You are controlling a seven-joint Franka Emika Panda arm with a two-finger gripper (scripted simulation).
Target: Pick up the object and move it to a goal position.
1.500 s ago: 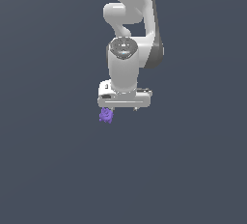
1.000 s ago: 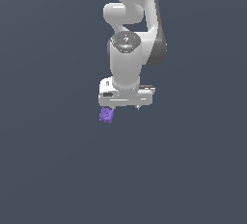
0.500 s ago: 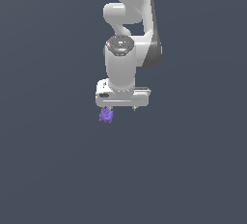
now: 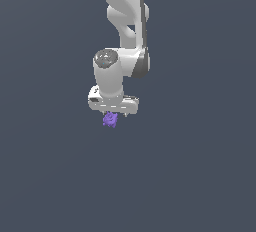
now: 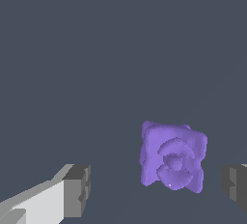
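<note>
Arm first: I'm seeing the white arm (image 4: 125, 21) come down from the top edge of the exterior view, bend at a grey-capped joint, and point its last link straight down, so the claw (image 4: 114, 116) faces the dark grey floor (image 4: 200, 176). The wide white claw body sits level across the bottom of that link.

Now the claw itself. On my wrist view the two grey fingertips (image 5: 77, 190) stand well apart, one at each side of the frame, with open gap between them, so I read it as spread wide and holding nothing. The far fingertip is cut by the frame edge, and only a sliver of it shows.

The object (image 5: 172, 158), a small purple knobbly lump with a ringed face, sits between the fingertips, nearer the cut-off one than the other. It touches neither. In the exterior view the object (image 4: 110, 120) shows just beneath the claw body, close to the middle of it.

Hard parts: from outside the fingers are tiny stubs under the claw body and I can barely make them out. I can't tell whether the lump rests on the floor or how much height separates it from the fingertips; the plain grey surface gives me no shadow or edge to judge by. The arm's base is partly hidden behind the arm.
</note>
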